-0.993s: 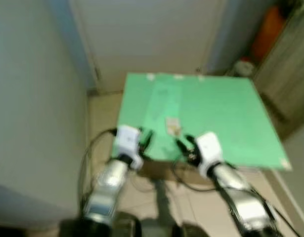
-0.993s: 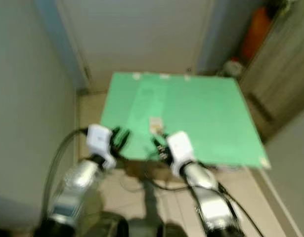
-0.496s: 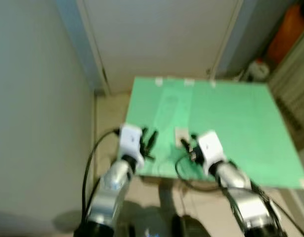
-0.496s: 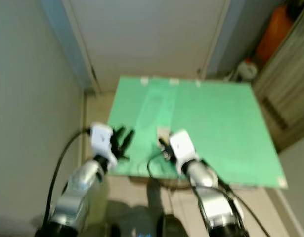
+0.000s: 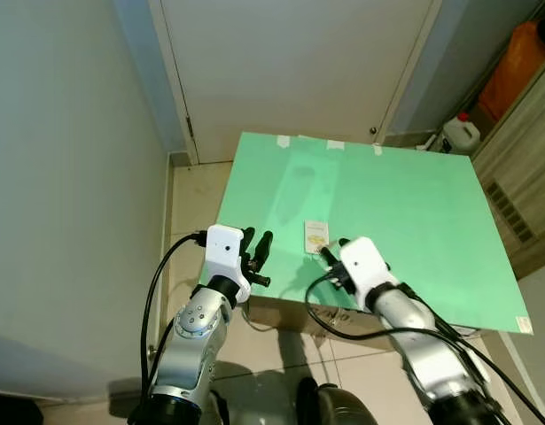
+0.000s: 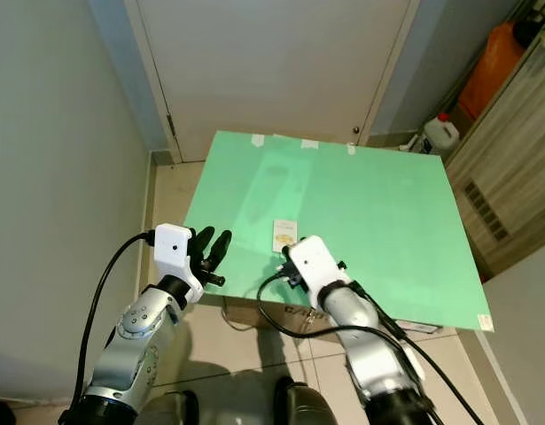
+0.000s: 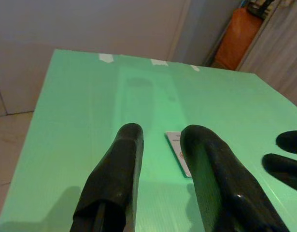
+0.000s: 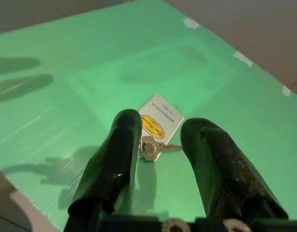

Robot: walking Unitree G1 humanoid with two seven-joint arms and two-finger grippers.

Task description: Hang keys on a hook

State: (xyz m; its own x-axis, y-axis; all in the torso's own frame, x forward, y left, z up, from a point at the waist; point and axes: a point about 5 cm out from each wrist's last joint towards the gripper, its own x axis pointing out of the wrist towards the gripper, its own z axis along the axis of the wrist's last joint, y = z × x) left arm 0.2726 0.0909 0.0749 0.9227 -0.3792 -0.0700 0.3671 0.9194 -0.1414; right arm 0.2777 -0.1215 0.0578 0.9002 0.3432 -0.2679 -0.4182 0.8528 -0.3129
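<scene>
I see a green counter (image 5: 405, 221) in front of a closed white door (image 5: 290, 62), grey wall on my left, tiled floor below. The keys (image 8: 153, 147) lie flat on the counter near its front edge, a silver key on a ring attached to a white tag (image 8: 160, 118) with a yellow oval mark; the tag lies just beyond the key, touching the ring end. My right hand (image 8: 160, 145) hovers low over the front part of the counter, fingers apart, the key ring sitting in the gap between the two tips as the wrist camera looks along them; I cannot tell whether either finger touches the ring. From the head cameras the tag (image 5: 315, 235) shows just ahead of that hand (image 5: 330, 255). My left hand (image 5: 257, 252) sits at the counter's front left edge, fingers spread and holding nothing, with the tag visible beyond them on the green surface. An orange container (image 5: 520, 57) and a white jug (image 5: 458, 135) stand on the floor at the far right, next to a wooden cabinet (image 5: 525, 168).
</scene>
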